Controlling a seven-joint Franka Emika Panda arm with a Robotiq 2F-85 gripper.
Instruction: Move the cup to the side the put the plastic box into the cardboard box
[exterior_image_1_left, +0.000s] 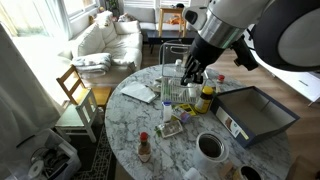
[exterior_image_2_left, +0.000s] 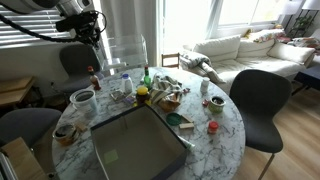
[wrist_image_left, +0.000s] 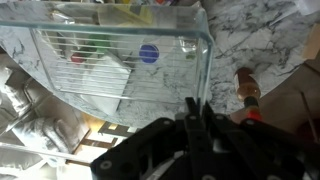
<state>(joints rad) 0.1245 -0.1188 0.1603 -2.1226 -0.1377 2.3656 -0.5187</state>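
We are gripping the plastic box (exterior_image_2_left: 126, 58) by one wall, the gripper (wrist_image_left: 197, 110) pinching narrowly on it above the table (exterior_image_2_left: 226, 116), while the cardboard box (exterior_image_2_left: 140, 148) is waiting lower and nearer the camera in an exterior view, the cup (exterior_image_2_left: 82, 99) sitting beside its far corner.

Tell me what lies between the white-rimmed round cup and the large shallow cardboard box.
Nothing; only a bare strip of marble table separates the white-rimmed cup from the cardboard box, seen in both exterior views.
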